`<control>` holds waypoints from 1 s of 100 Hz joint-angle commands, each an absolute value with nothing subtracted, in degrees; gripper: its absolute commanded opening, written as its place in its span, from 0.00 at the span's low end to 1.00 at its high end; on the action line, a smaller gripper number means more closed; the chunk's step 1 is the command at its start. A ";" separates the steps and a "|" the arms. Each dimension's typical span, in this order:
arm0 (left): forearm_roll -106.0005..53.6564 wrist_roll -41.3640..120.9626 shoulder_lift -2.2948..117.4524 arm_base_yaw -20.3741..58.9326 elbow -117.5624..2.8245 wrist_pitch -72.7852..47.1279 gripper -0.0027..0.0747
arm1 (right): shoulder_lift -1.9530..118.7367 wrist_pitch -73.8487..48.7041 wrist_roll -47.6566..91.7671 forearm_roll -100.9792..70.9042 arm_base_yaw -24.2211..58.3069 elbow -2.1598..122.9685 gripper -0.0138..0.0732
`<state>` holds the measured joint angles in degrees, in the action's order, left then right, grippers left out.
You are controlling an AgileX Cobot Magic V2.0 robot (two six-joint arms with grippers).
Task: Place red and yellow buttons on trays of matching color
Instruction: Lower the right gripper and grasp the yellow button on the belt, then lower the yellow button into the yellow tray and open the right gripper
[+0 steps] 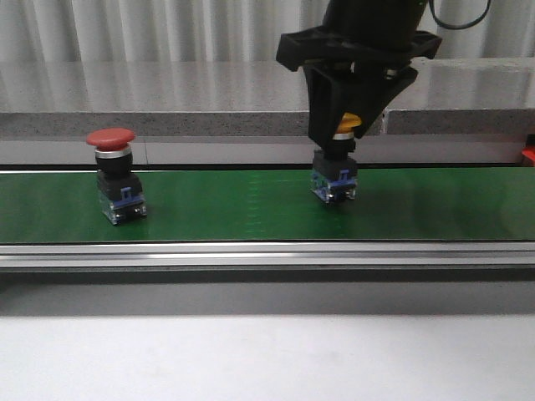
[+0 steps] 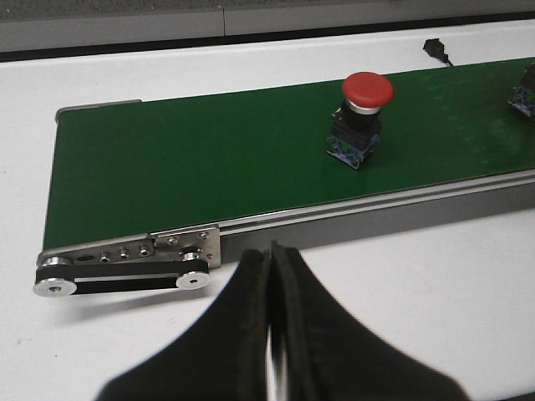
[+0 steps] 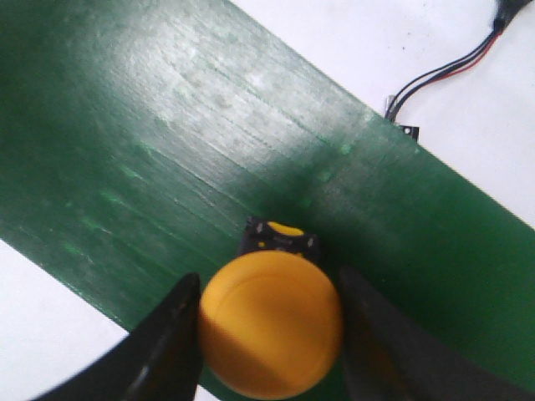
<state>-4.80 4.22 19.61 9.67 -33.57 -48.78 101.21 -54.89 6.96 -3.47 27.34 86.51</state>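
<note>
On belt (image 1: pixel 251 205), yellow button (image 1: pixel 336 171) upright

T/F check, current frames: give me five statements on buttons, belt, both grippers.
1. The red mushroom-head push button stands upright on the green conveyor belt. True.
2. The right gripper brackets the yellow mushroom-head push button. True.
3. The left gripper holds the red button. False: its fingers are together, empty, short of the belt.
4. The yellow button lies tipped on its side. False: it is upright, cap on top.
5. Both buttons sit on the belt. True.
</note>
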 commanded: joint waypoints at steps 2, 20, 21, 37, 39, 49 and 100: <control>-5.71 4.19 19.98 10.16 -34.96 -44.63 0.01 | 95.61 -52.87 6.24 -3.28 26.38 88.47 0.26; -5.71 4.19 19.98 10.16 -34.96 -44.63 0.01 | 90.85 -54.09 2.48 -3.28 23.72 88.41 0.26; -5.71 4.19 19.98 10.16 -34.96 -44.63 0.01 | 90.41 -54.18 2.23 -3.28 23.58 88.41 0.26; -5.71 4.19 19.98 10.16 -34.96 -44.63 0.01 | 86.55 -57.26 -0.57 -3.28 19.85 88.30 0.26; -5.71 4.19 19.98 10.16 -34.96 -44.63 0.01 | 86.26 -57.62 -1.20 -3.28 19.31 88.30 0.26; -5.71 4.19 19.98 10.16 -34.96 -44.63 0.01 | 84.28 -59.37 -3.75 -3.08 16.56 88.25 0.26; -5.71 4.19 19.98 10.16 -34.96 -44.63 0.01 | 77.03 -66.64 -6.89 1.30 0.64 88.02 0.26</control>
